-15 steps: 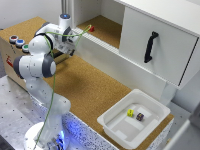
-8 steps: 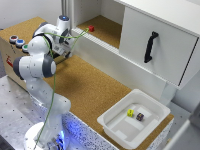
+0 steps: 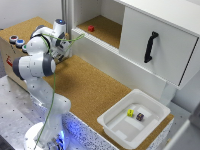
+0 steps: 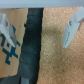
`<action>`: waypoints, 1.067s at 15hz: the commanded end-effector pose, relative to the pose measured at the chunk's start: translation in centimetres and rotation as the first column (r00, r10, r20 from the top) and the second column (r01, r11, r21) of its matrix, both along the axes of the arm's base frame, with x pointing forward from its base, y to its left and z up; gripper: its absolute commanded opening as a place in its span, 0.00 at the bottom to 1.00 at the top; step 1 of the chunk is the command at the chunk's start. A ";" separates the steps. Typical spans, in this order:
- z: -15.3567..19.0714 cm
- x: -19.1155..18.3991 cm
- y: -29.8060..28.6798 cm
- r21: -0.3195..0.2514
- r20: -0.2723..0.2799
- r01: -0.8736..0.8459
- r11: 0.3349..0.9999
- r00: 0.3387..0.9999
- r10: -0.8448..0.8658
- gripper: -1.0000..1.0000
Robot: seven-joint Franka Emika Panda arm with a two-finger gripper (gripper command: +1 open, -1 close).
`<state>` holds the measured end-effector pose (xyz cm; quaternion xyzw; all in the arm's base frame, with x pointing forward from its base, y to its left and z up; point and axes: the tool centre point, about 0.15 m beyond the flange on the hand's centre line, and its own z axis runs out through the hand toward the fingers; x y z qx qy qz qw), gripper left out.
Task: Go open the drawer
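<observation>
A long, low white front panel with no handle runs along the far edge of the cork table below the cabinet. My gripper [image 3: 64, 48] hangs near the panel's end at the exterior view's left, a short way from it and not touching. In the wrist view the gripper [image 4: 38, 42] is open and empty. Its two pale fingers [image 4: 71, 27] are spread wide over cork and a black strip [image 4: 31, 45].
A tall white door [image 3: 160, 45] with a black vertical handle [image 3: 150, 47] stands above the panel. A small red block [image 3: 91, 28] lies on cork behind the panel. A white bin [image 3: 120, 127] holds two small cubes. A wooden box [image 3: 7, 57] with coloured buttons stands beside the arm.
My hand has shifted a little toward the exterior view's left and slightly lower. The white panel has not moved, and the gripper stays open.
</observation>
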<state>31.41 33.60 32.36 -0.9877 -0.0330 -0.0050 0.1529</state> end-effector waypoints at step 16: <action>-4.0 4.4 1.4 0.173 0.003 -0.025 0.985 1.000 0.025 0.00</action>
